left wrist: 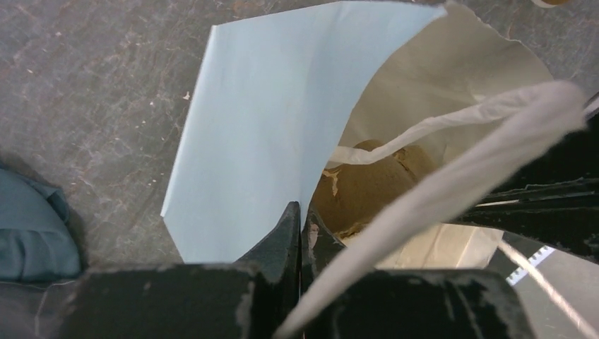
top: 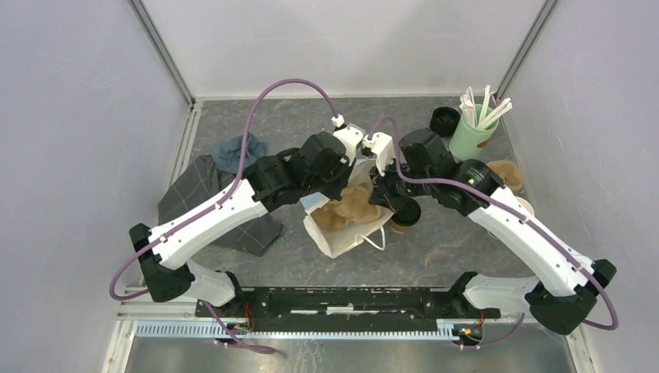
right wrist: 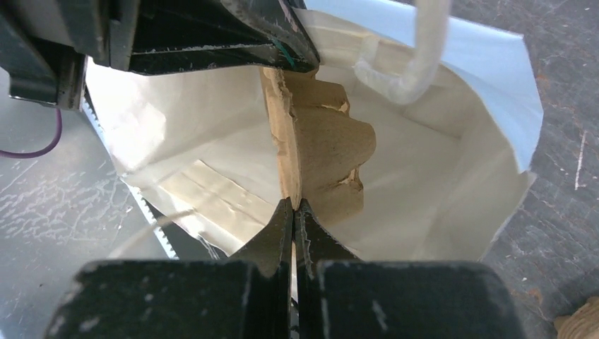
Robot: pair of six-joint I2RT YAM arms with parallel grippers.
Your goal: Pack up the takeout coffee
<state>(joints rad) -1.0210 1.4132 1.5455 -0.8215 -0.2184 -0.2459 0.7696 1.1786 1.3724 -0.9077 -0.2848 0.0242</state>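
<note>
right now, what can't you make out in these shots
- takeout coffee: in the top view the right arm covers part of it; neither wrist view shows it.
- cup carrier: part of it is hidden by the paper bag wall in the left wrist view.
- bag's bottom: in the right wrist view it is behind the carrier.

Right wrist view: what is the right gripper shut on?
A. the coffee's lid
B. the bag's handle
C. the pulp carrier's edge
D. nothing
C: the right gripper is pinched shut on the upright edge of the brown carrier, which sits in the mouth of the bag; the handle hangs free above it.
</note>
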